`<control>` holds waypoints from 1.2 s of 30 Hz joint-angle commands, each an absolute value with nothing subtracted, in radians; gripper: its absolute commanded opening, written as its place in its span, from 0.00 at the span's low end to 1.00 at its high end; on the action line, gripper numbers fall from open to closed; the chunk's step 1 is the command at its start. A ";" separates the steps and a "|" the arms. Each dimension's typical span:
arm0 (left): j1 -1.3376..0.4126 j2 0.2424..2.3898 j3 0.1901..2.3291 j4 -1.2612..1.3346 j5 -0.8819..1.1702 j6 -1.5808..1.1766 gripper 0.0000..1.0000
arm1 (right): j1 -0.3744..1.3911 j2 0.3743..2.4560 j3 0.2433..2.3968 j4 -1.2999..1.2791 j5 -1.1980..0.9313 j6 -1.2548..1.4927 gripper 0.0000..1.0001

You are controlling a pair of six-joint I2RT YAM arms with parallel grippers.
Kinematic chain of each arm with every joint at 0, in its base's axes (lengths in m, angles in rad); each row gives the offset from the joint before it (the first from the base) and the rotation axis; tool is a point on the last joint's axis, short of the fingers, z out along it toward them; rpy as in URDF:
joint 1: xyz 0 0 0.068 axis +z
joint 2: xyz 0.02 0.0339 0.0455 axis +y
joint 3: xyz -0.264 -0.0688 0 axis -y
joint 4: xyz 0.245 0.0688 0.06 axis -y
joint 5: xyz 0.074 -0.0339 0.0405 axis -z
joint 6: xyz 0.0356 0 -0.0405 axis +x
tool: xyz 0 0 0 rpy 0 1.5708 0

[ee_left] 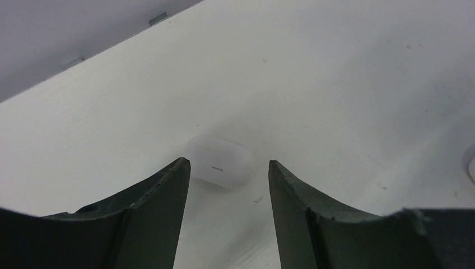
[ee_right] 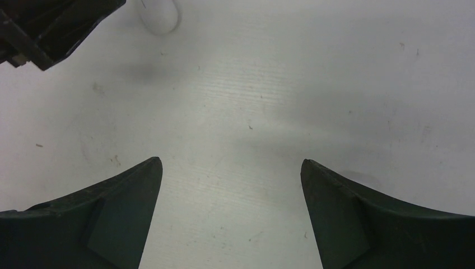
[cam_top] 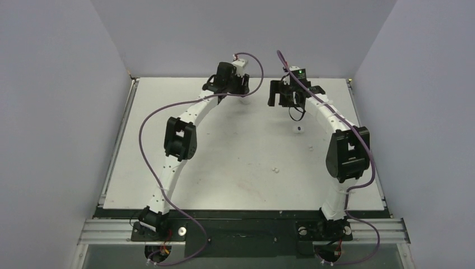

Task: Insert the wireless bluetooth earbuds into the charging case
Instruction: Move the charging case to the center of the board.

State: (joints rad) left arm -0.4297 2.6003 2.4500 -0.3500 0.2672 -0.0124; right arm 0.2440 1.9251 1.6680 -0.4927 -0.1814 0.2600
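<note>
Left gripper [ee_left: 227, 161] hovers low with its fingers spread. The charging case [ee_left: 219, 162] lies lid-down-shut on the counter [ee_left: 347, 84], right at the gap between the tips and not pinched. Right gripper [ee_right: 231, 161] is spread wide too, over the counter just beside the case. The earbuds [cam_top: 298, 129] are tiny white specks scattered well apart from the case, on its arm-base side.

We see a white table [cam_top: 224, 145] filling the middle of the top view, with a faint smudge [cam_top: 242, 185] at its lower centre and a metal strip [cam_top: 119, 143] down its left edge. Pale grey walls [cam_top: 56, 112] close it in at the left, top and right of the frame. Along the bottom lie silver rails [cam_top: 106, 231], with a black plate [cam_top: 246, 232] across the middle.
</note>
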 commanded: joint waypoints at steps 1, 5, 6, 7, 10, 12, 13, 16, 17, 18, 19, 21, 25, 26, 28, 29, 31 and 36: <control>-0.480 2.633 2.499 -0.162 0.062 -0.258 0.51 | 0.247 1.788 1.606 -0.492 -0.152 0.269 0.90; -0.514 2.669 2.500 -0.135 -0.078 -0.331 0.51 | 0.248 1.736 1.551 -0.495 -0.154 0.270 0.90; -0.519 2.678 2.500 -0.130 -0.124 -0.352 0.52 | 0.248 1.724 1.545 -0.496 -0.151 0.272 0.89; -0.526 2.685 2.500 -0.125 -0.151 -0.361 0.51 | 0.249 1.718 1.532 -0.496 -0.151 0.273 0.90; -0.539 2.705 2.505 -0.126 -0.311 -0.386 0.52 | 0.250 1.693 1.512 -0.502 -0.153 0.281 0.90; -0.543 2.715 2.517 -0.136 -0.399 -0.393 0.51 | 0.250 1.674 1.495 -0.502 -0.155 0.283 0.90; -0.546 2.716 2.515 -0.129 -0.425 -0.394 0.51 | 0.250 1.668 1.490 -0.504 -0.155 0.283 0.89; -0.557 2.707 2.499 -0.103 -0.517 -0.396 0.51 | 0.249 1.645 1.474 -0.507 -0.154 0.282 0.89; -0.563 2.705 2.501 -0.123 -0.540 -0.407 0.51 | 0.250 1.642 1.473 -0.514 -0.151 0.281 0.89; -0.565 2.705 2.506 -0.140 -0.547 -0.441 0.51 | 0.250 1.636 1.474 -0.516 -0.150 0.279 0.90; -0.567 2.706 2.520 -0.185 -0.558 -0.465 0.51 | 0.250 1.634 1.476 -0.523 -0.148 0.278 0.89; -0.565 2.706 2.532 -0.244 -0.539 -0.543 0.51 | 0.250 1.627 1.477 -0.531 -0.145 0.274 0.89; -0.551 2.732 2.564 -0.327 -0.414 -0.647 0.51 | 0.250 1.606 1.465 -0.548 -0.125 0.252 0.90; -0.548 2.754 2.596 -0.354 -0.393 -0.666 0.51 | 0.250 1.597 1.458 -0.551 -0.123 0.250 0.90; -0.548 2.781 2.636 -0.372 -0.343 -0.681 0.51 | 0.250 1.586 1.446 -0.559 -0.123 0.245 0.90; -0.547 2.786 2.642 -0.372 -0.316 -0.684 0.51 | 0.250 1.578 1.442 -0.563 -0.122 0.242 0.90; -0.543 2.792 2.642 -0.375 -0.301 -0.718 0.51 | 0.250 1.566 1.434 -0.570 -0.113 0.239 0.90; -0.513 2.759 2.553 -0.455 -0.303 -0.848 0.48 | 0.250 1.542 1.424 -0.585 -0.102 0.229 0.90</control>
